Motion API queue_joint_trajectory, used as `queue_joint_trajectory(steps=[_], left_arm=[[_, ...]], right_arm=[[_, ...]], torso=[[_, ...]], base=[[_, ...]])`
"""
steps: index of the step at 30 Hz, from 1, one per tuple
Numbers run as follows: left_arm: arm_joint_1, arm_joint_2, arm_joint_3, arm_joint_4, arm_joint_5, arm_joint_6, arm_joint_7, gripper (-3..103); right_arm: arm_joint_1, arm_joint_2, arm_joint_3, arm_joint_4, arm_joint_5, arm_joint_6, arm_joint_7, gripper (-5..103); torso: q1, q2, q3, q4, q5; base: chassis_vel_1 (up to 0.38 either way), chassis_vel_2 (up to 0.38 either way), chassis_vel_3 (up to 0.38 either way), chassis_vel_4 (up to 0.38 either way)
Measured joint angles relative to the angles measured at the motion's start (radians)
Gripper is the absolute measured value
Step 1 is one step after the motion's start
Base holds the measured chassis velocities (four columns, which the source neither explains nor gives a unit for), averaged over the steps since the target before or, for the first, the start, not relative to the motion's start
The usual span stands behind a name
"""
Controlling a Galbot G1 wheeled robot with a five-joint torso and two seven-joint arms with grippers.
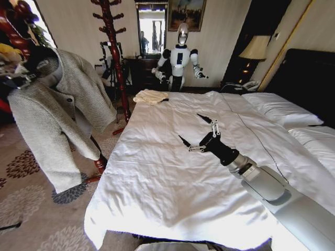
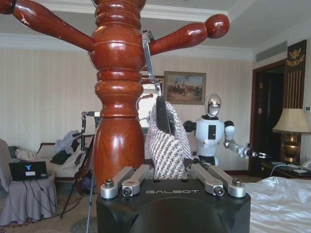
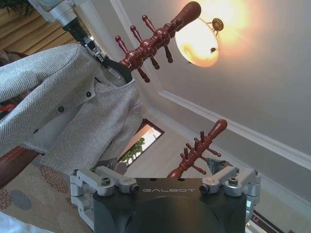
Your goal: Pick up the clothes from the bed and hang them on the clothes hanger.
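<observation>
Your left gripper (image 1: 18,78) grips the grey herringbone jacket (image 1: 57,110) on its slim black hanger (image 3: 116,68) just beside the red-brown wooden coat stand (image 2: 116,97), while your right gripper (image 1: 198,135) hovers wide open over the white bed (image 1: 157,178), well apart.

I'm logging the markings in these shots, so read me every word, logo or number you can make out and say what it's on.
"GALBOT": on the left gripper's black housing.
"GALBOT": on the right gripper's black housing.
Glowing blue mark on the black laptop: a logo, not readable as letters.
Nothing else is legible.
</observation>
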Motion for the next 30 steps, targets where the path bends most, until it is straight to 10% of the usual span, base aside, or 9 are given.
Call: queue_joint_trajectory(steps=[5,22,30], left_arm=[[0.005,-0.003,-0.007,-0.008,0.001,-0.016,0.000,21],[0.022,-0.036,-0.051,-0.053,0.008,-0.071,-0.005,88],[0.025,-0.052,-0.104,-0.121,-0.045,-0.153,-0.011,100]], right_arm=[[-0.003,-0.002,0.004,0.002,0.000,0.000,0.000,100],[-0.017,0.001,0.010,0.000,0.002,0.000,0.001,100],[-0.014,0.007,0.019,-0.004,0.034,-0.001,0.015,100]], torso=[[0.000,0.000,0.000,-0.0001,0.0001],[0.000,0.000,0.000,-0.0001,0.0002],[0.000,0.000,0.000,0.0001,0.0000]], base=[[0.000,0.000,0.000,0.000],[0.000,0.000,0.000,0.000],[0.000,0.000,0.000,0.000]])
